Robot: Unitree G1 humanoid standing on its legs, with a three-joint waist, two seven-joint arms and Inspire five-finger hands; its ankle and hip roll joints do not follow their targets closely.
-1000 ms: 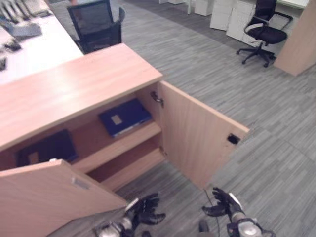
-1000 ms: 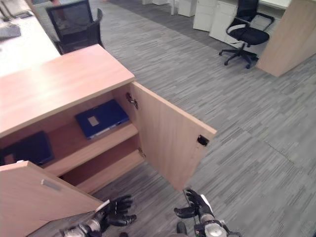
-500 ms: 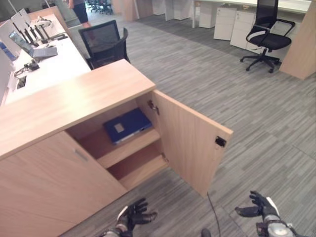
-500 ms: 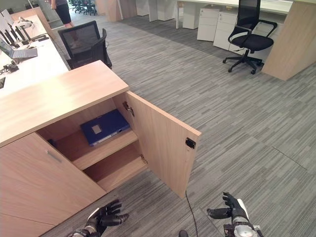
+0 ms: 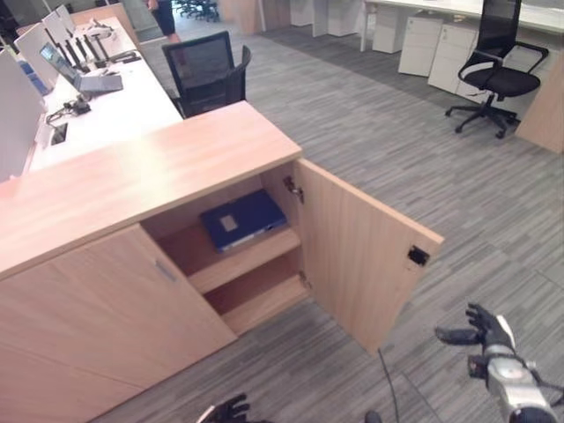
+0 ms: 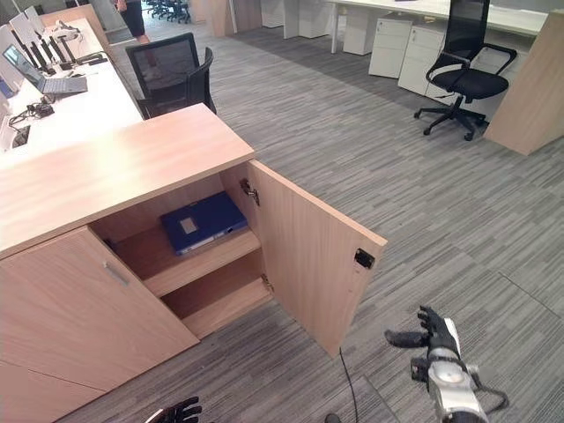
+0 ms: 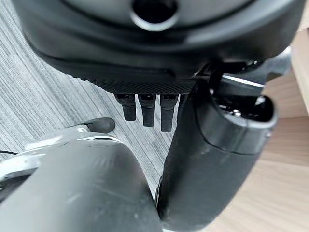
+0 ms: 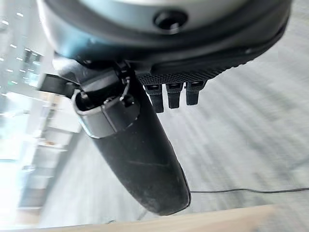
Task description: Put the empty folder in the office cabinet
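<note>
A blue folder (image 5: 244, 220) lies flat on the upper shelf of the wooden office cabinet (image 5: 141, 176), in its right compartment. The right cabinet door (image 5: 366, 256) stands swung wide open; the left door (image 5: 97, 308) is closed. My right hand (image 5: 490, 333) hovers over the carpet to the right of the open door, fingers straight, holding nothing. My left hand (image 6: 181, 411) shows low in front of the closed door, fingers spread and empty. Straight fingers (image 7: 147, 108) show in the left wrist view, and straight fingers (image 8: 174, 94) again in the right wrist view.
The open door juts out into the carpeted floor in front of me. A black office chair (image 5: 207, 75) stands behind the cabinet beside a white desk (image 5: 106, 97) with a laptop. Another black chair (image 5: 493, 75) and white drawer units (image 5: 423, 40) stand at the far right.
The left cabinet door, open a second ago, is now closed. My right hand has moved out to the right and my left hand has dropped low. The camera has shifted.
</note>
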